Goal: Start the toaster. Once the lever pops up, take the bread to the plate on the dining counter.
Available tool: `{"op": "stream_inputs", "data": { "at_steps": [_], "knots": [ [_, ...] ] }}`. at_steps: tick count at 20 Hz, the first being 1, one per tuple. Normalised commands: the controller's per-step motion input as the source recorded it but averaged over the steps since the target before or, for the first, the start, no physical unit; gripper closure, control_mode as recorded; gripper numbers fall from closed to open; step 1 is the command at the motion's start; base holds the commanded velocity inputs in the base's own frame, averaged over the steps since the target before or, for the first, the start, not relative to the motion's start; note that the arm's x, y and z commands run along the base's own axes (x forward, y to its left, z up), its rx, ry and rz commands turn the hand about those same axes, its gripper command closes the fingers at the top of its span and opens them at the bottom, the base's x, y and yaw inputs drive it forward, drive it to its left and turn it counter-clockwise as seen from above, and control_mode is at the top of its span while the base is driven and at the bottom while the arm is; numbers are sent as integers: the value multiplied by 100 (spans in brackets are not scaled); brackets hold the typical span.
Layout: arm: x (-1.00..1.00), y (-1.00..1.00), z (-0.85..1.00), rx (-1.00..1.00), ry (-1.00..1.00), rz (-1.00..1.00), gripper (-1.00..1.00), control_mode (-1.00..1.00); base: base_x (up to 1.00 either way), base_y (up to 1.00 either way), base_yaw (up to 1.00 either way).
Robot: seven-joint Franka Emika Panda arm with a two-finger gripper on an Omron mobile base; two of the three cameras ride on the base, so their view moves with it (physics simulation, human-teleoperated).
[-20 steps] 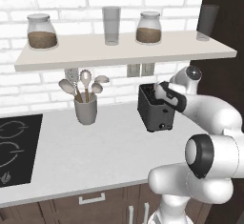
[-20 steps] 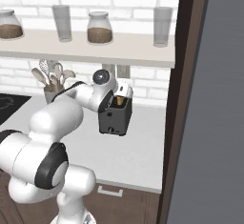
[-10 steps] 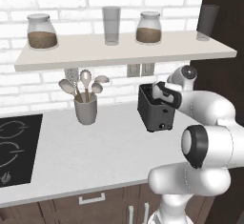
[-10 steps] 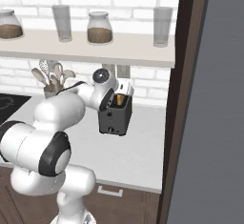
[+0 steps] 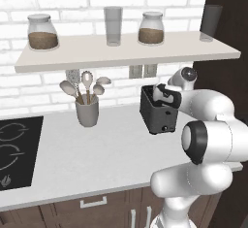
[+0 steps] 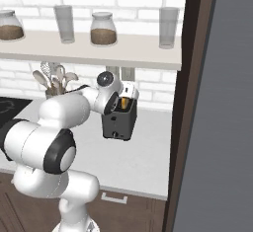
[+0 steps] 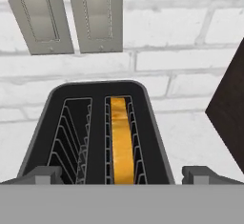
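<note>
Hand view: looks down into the toaster (image 7: 97, 132) at frame centre, bread (image 7: 121, 139) standing in the right-hand slot, left slot bare. Claw (image 7: 121, 174) spread wide, tips straddling the near rim at the bottom edge, gripping nothing. Left base view: toaster right of centre on the counter (image 5: 97, 149). Likely reaching for the bread; best lifted straight up without nudging the body.

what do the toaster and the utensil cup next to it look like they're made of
Toaster: likely matte dark plastic or painted metal, with an even grey-black shell without glare and thin wire racks in the slots. Utensil cup: probably glazed ceramic or stoneware, plain grey, smooth, with soft shading.
</note>
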Motion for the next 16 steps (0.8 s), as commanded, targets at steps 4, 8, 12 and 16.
{"op": "stream_inputs", "data": {
  "at_steps": [4, 8, 12, 16],
  "knots": [
    [0, 0, -7, 0, 0, 0, -100, -100, 0, 0, 0],
    [5, 0, -10, 0, 1, 0, -100, -100, 0, 0, 0],
    [7, 0, -14, 0, 1, 0, -100, -100, 0, 0, 0],
    [10, 0, -12, 0, 0, 0, -100, -100, 0, 0, 0]
  ]
}}
